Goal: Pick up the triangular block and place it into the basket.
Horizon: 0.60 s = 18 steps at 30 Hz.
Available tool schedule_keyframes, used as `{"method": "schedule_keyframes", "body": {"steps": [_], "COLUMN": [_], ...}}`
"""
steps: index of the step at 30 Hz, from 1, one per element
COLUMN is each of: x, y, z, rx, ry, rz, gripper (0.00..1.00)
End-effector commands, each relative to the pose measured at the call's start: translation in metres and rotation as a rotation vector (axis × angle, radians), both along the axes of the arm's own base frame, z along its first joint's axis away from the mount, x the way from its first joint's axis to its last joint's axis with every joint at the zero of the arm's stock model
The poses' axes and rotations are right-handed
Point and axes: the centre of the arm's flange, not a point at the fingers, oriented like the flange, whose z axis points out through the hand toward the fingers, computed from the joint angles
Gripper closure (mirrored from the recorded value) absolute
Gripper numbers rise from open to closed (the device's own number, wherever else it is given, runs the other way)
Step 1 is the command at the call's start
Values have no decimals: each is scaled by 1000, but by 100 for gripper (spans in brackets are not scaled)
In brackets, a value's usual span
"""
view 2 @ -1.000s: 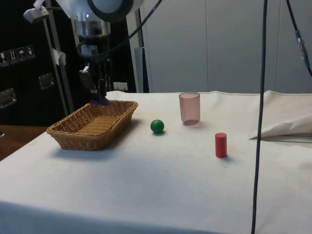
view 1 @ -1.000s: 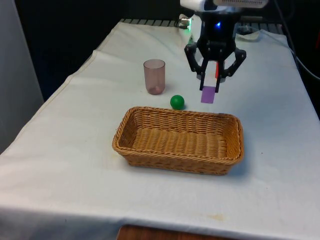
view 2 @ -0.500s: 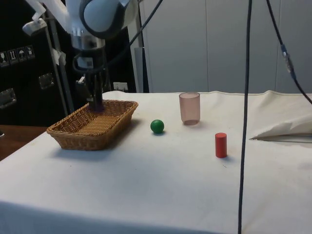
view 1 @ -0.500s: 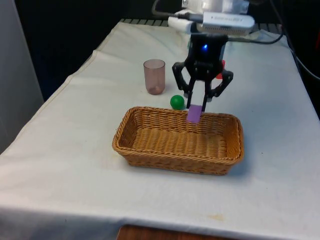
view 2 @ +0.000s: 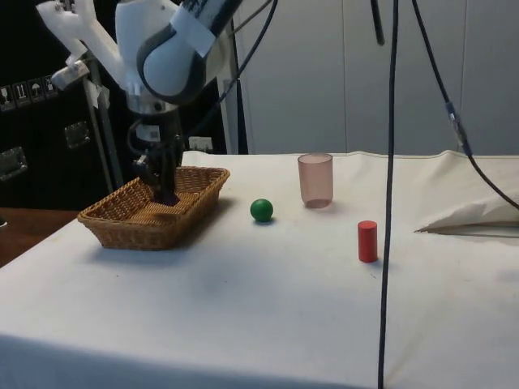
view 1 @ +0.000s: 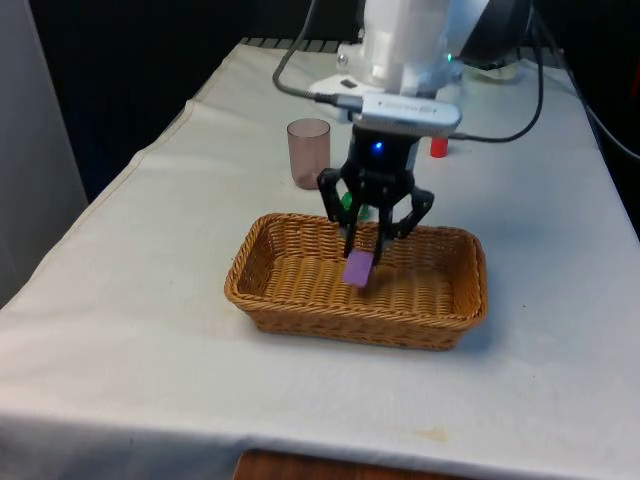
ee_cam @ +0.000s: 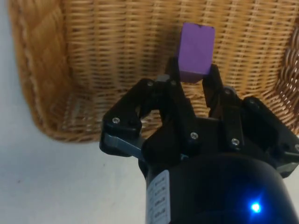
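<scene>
My black gripper (view 1: pixel 362 256) hangs inside the wicker basket (view 1: pixel 300 312), shut on a purple block (view 1: pixel 359 268) whose lower end sits just above the basket floor. In the wrist view the purple block (ee_cam: pixel 196 52) is pinched between the two fingers (ee_cam: pixel 211 86), with the woven floor of the basket (ee_cam: pixel 117 51) right behind it. From the side, the gripper (view 2: pixel 165 190) reaches down past the rim of the basket (view 2: pixel 122 223), and the block is mostly hidden by the wall.
A translucent pink cup (view 1: pixel 308 152) stands beyond the basket, towards the front view's left. A green ball (view 2: pixel 261 210) lies between basket and cup. A red cylinder (view 2: pixel 367 241) stands farther off, near the robot's base. Black cables hang across the side view.
The gripper has carried the purple block from above the basket's far rim down into the basket's middle, moving towards the front camera and lower.
</scene>
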Motion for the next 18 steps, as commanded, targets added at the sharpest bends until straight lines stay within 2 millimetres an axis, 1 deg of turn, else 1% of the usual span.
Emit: {"method": "schedule_keyframes", "body": {"steps": [1,3,5,6,7,8,10,18], "x": [1,2,3,2,3,3,3,3], "y": [-4,-8,-5,-7,-4,-4,-3,-2], "z": [-6,-12,-10,-13,-9,-8,-6,-4], "rx": [7,3,13,-1,15,20,24,34], "ry": [-5,-7,-20,-18,-23,-27,-31,-35], "rz": [-4,-9,-10,-14,-11,-12,-12,-13], "gripper": [67,67,67,67,67,65,58,21]}}
